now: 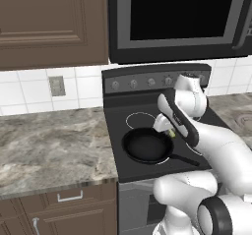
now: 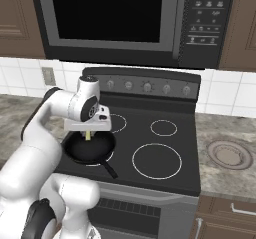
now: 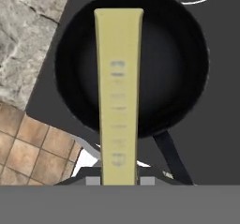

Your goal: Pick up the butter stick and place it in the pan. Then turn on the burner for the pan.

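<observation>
1. Gripper (image 3: 120, 181) clamped on the butter stick (image 3: 119, 92), with only the lower end of the bar pinched between the tips.
2. Long axis of the bar crosswise to the fingers, roughly level above the pan (image 3: 178, 73); printed measure marks face the hand camera.
3. Directly below the free end, the pan's dark floor; in the hand view, most of the bar's length lies over the pan, the held end off the pan, past the near rim beside the handle (image 3: 171, 157).
4. From the right base view, gripper (image 2: 88, 131) above the pan (image 2: 92, 148), stick (image 2: 88, 135) showing under it as a short pale stub; probably a small gap left between stick and pan floor, though hard to tell at this size.
5. Same from the left base view: stick (image 1: 172, 133) peeking out under the hand over the pan's (image 1: 147, 146) far right rim.
6. Farther back, stove knobs (image 2: 147, 87) on the rear panel, well apart from the hand.
7. Judged next: sideways to the left, farther over the pan, still holding the stick.
</observation>
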You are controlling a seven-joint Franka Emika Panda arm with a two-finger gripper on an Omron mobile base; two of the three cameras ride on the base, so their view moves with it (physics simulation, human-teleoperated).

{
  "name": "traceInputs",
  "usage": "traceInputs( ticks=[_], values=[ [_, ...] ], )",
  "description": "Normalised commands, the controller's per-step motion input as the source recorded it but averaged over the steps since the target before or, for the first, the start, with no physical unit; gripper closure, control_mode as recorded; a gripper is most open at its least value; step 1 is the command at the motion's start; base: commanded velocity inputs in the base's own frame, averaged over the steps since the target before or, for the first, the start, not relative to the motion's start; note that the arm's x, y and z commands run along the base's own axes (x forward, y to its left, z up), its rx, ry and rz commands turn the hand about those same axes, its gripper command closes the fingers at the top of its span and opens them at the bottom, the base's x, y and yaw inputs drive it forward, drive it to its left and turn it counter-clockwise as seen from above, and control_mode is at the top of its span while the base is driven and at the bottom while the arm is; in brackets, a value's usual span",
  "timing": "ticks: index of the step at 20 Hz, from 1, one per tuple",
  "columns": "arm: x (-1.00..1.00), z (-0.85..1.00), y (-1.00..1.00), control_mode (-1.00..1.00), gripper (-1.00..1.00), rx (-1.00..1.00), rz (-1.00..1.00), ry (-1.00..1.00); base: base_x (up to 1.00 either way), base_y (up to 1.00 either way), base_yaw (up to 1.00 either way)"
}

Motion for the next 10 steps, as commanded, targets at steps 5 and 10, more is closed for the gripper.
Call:
traceInputs(
  ticks=[5, 10],
  values=[
    [0.33, -0.01, 0.39, -1.00, 1.00, 0.00, 0.00, 0.00, 0.00, 0.00, 0.00],
    [0.29, -0.12, 0.20, -1.00, 1.00, 0.00, 0.00, 0.00, 0.00, 0.00, 0.00]
  ],
)
